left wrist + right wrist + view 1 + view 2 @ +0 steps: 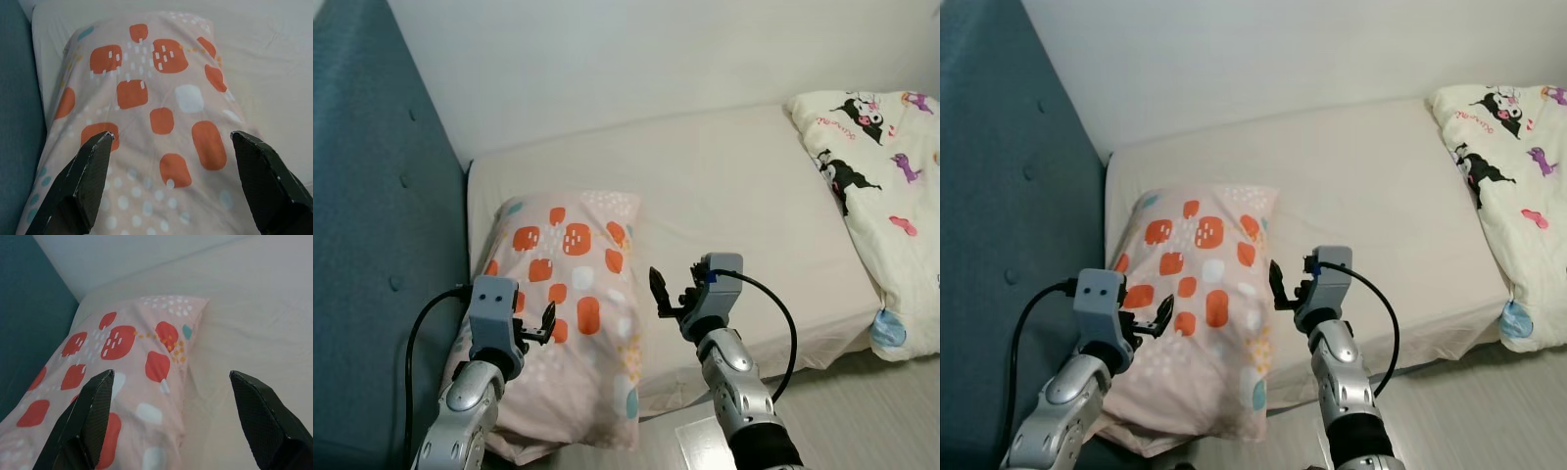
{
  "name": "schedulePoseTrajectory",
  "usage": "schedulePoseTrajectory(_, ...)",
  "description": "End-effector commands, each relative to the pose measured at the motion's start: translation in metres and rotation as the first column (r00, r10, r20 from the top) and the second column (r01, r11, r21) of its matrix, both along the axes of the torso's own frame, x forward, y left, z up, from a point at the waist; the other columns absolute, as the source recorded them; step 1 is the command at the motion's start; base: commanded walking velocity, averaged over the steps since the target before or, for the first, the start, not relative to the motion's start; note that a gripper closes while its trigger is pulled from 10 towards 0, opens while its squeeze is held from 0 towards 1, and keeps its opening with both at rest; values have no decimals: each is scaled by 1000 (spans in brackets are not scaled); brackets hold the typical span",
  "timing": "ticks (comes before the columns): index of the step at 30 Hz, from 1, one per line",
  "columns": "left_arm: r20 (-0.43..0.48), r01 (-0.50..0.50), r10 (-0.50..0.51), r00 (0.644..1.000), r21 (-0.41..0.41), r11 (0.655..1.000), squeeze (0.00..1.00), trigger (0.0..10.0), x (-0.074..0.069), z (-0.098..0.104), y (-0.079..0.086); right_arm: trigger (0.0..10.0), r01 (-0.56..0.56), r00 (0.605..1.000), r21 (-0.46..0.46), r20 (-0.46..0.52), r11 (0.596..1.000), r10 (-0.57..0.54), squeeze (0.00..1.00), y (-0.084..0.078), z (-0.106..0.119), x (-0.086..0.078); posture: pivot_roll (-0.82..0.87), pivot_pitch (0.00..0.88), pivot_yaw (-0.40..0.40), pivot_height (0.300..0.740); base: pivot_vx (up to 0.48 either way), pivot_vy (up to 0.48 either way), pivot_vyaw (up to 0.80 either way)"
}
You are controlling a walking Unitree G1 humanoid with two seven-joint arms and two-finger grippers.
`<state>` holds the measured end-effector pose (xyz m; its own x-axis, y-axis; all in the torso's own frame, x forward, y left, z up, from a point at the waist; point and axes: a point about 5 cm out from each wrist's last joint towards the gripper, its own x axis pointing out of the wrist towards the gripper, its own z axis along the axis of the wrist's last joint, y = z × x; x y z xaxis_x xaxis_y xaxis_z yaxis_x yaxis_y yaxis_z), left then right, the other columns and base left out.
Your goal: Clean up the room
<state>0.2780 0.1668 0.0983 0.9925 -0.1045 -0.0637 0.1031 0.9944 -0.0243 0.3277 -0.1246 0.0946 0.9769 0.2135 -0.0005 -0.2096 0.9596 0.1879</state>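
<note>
Nearest the camera, the left gripper hangs well above the near half of the pillow, its two black fingers spread wide apart with nothing between them. The right gripper is held at about the same height, beside the pillow's right edge and over the bare sheet, and its fingers are likewise spread wide and hold nothing. The pillow is pale pink with orange blotches, white dots and a few teal spots; it lies lengthwise at the left end of the bed, close beside the blue headboard, and its near end droops over the front edge of the mattress toward the floor. Right of the pillow the cream sheet lies open and bare across the middle of the bed, with only faint creases. The front edge of the mattress runs beneath the right arm, and a strip of light wooden floor shows below it. At the far right end a white blanket printed with cartoon figures lies bunched, its lower end hanging over the front edge, well apart from the pillow. Behind the bed the plain white wall runs along the mattress's far edge and meets the headboard in the corner.
</note>
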Motion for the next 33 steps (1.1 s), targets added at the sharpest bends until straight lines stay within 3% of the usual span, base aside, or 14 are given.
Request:
schedulePoseTrajectory(1, -42, -3, 3, 999, 7, 1000, 0, 10000, -2, -12, -2, 10000, 12, 998, 12, -59, 1000, -11, 0, -5, -14, -4, 69, 134, -21, 730, 0, 0, 0)
schedulePoseTrajectory(11, -183, 76, -78, 980, -20, 997, 0, 10000, -15, -41, -10, 10000, 55, 987, -54, -150, 997, -63, 0, -9, -39, -13, 60, 118, -20, 730, 0, 0, 0)
schedulePoseTrajectory(13, -163, 104, -100, 981, 15, 994, 0, 10000, -18, -43, -12, 10000, 120, 970, -58, -205, 991, -129, 0, -17, -50, -18, 64, 117, -21, 730, 0, 0, 0)
schedulePoseTrajectory(17, -154, 110, -100, 983, 57, 992, 0, 10000, -17, -46, -12, 10000, 166, 959, -57, -225, 985, -174, 0, -24, -56, -21, 61, 115, -16, 730, 0, 0, 0)
schedulePoseTrajectory(33, -142, 109, -99, 985, 62, 992, 0, 10000, -12, -48, -17, 10000, 122, 975, -97, -177, 988, -138, 0, -20, -51, -17, 49, 117, -11, 730, 0, 0, 0)
